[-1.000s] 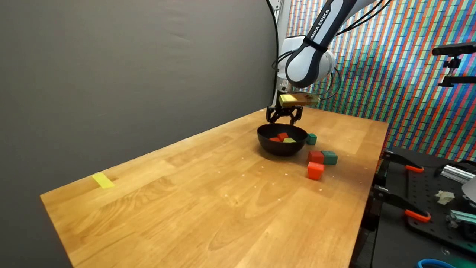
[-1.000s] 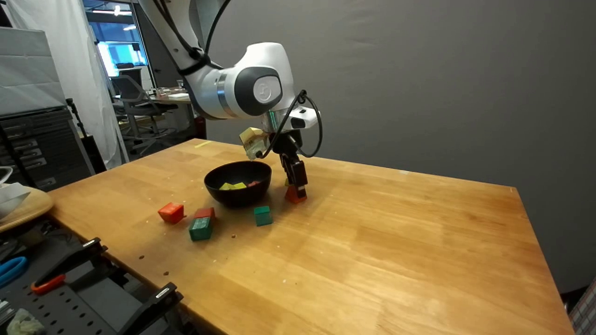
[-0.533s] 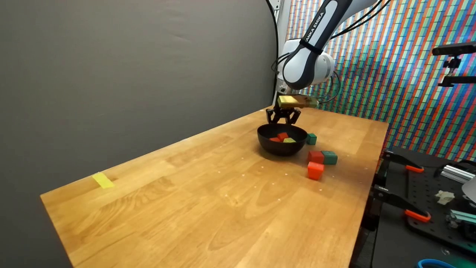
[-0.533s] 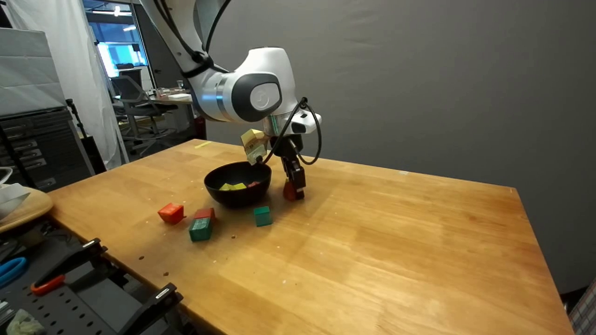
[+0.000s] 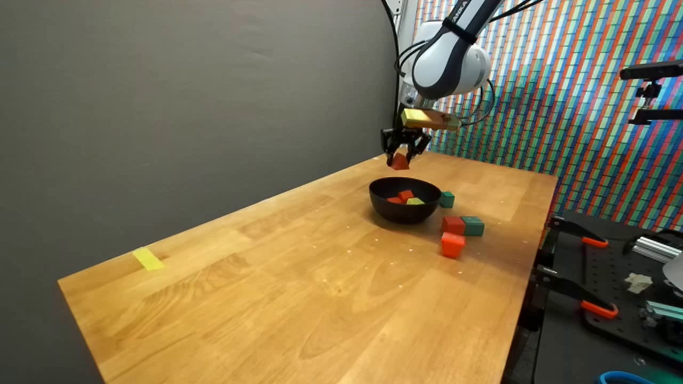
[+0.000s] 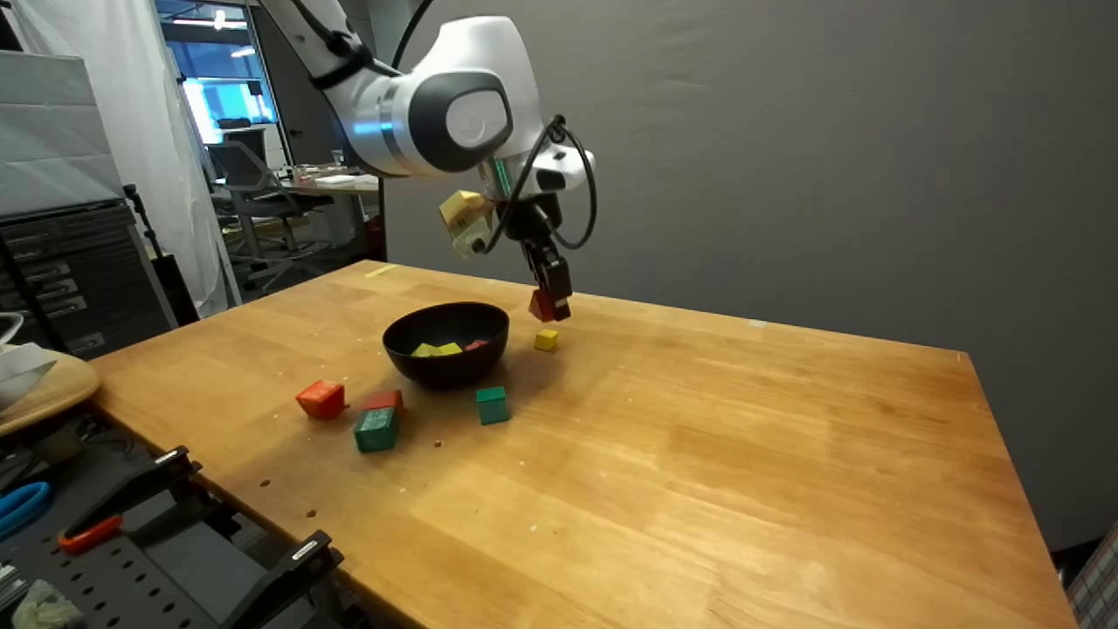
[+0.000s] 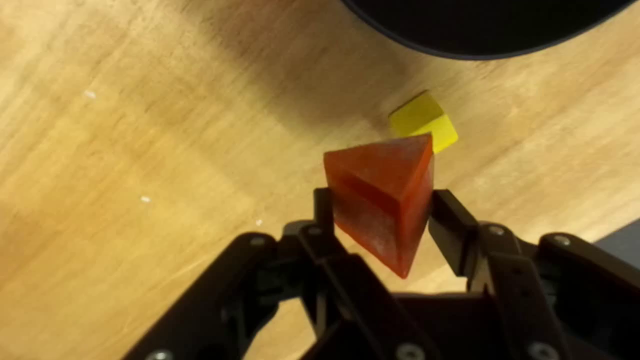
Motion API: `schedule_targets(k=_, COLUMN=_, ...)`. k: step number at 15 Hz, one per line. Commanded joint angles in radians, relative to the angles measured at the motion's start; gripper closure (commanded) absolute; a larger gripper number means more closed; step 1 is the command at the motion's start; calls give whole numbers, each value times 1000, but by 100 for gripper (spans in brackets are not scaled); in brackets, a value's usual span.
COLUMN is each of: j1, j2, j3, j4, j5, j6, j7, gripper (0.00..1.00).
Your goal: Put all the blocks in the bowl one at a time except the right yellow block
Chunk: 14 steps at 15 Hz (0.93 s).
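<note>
Your fingers (image 7: 452,227) pinch a red block (image 7: 372,192) above the table (image 6: 742,454) near the black bowl (image 6: 445,371), not yet over it. Centre it there, lower it close to the blocks inside (image 5: 406,196), then let go gently.

On table (image 6: 699,472): bowl (image 6: 445,374), blocks (image 6: 449,349) inside it, five other blocks (image 6: 493,407) nearby.

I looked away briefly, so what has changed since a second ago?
The end effector has closed on a red block and lifted it off the table; a yellow block, mostly hidden then, now shows whole in an exterior view. The bowl, two teal-green blocks and the other two red blocks on the table stayed put.
</note>
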Motion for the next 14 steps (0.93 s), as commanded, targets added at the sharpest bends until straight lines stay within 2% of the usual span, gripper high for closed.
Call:
schedule_targets(k=1, j1=120, j2=-212, j3=-80, j4=-143, j5=-126, j6=-17, j7=24, gripper=73)
schedule_targets(k=3, j1=132, j2=-261, j3=-47, j4=-169, j5=-177, j6=-29, j7=23, gripper=73)
schedule_targets(k=6, j1=97, j2=-245, j3=85, j4=-169, j5=-83, j6=-39, j7=-50, gripper=73)
schedule_targets(k=8, j1=93, j2=-204, j3=125, j4=-158, j5=-53, j6=-60, j7=-39, gripper=73)
schedule_targets(k=10, j1=88, j2=-162, j3=145, j4=-145, j5=-26, j6=-82, j7=-34, gripper=73)
schedule_targets(k=13, j1=98, j2=-138, j3=130, j4=-158, j5=-45, j6=-97, j7=-23, gripper=73)
schedule_targets(k=14, j1=94, j2=-138, j3=133, j4=-165, j5=-41, j6=-103, j7=-35, gripper=45)
